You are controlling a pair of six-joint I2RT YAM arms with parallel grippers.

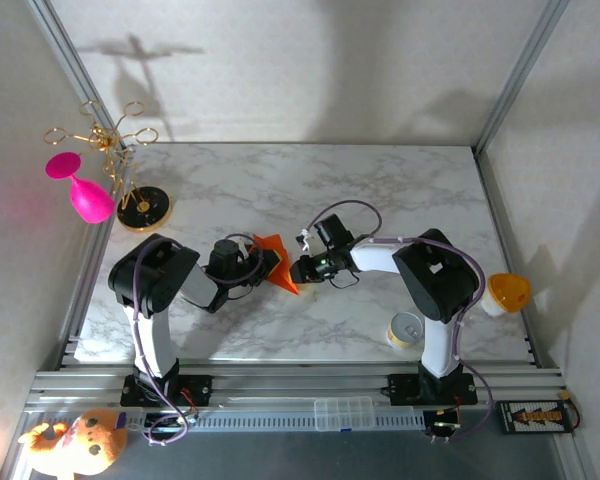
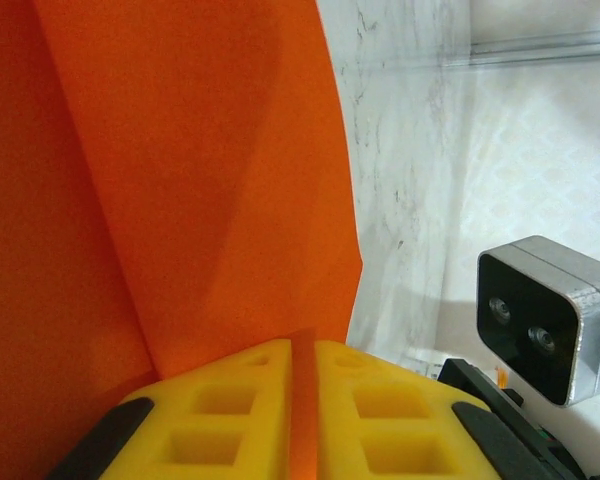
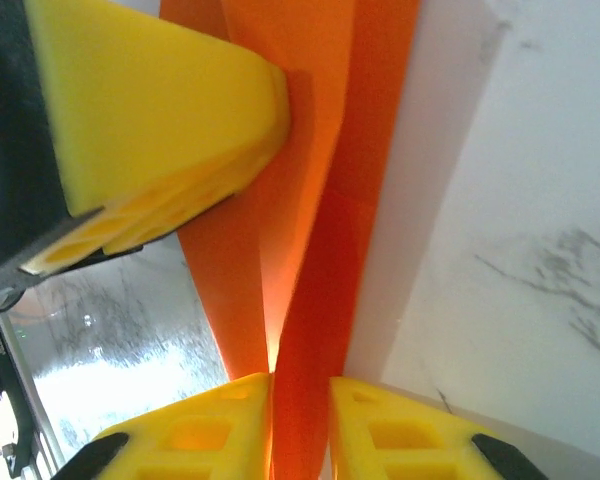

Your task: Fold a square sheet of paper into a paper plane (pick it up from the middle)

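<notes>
Two robot arms meet over the middle of a marble table (image 1: 280, 190), with a folded orange paper (image 1: 273, 244) between them. The left fingers (image 2: 220, 410) are slightly open at the paper. The right fingers (image 3: 190, 435) sit either side of a fold; whether they grip it cannot be told.

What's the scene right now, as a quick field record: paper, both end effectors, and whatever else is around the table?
paper: orange paper, creased, mid-table between the two arms
left end effector: slightly open at the paper's edge
right end effector: paper sits between its fingers; whether it grips is unclear
surface: white marble table
far left: pink goblet beside the gold rack
near right: yellow can by the right arm's base
right edge: orange-yellow cup
</notes>
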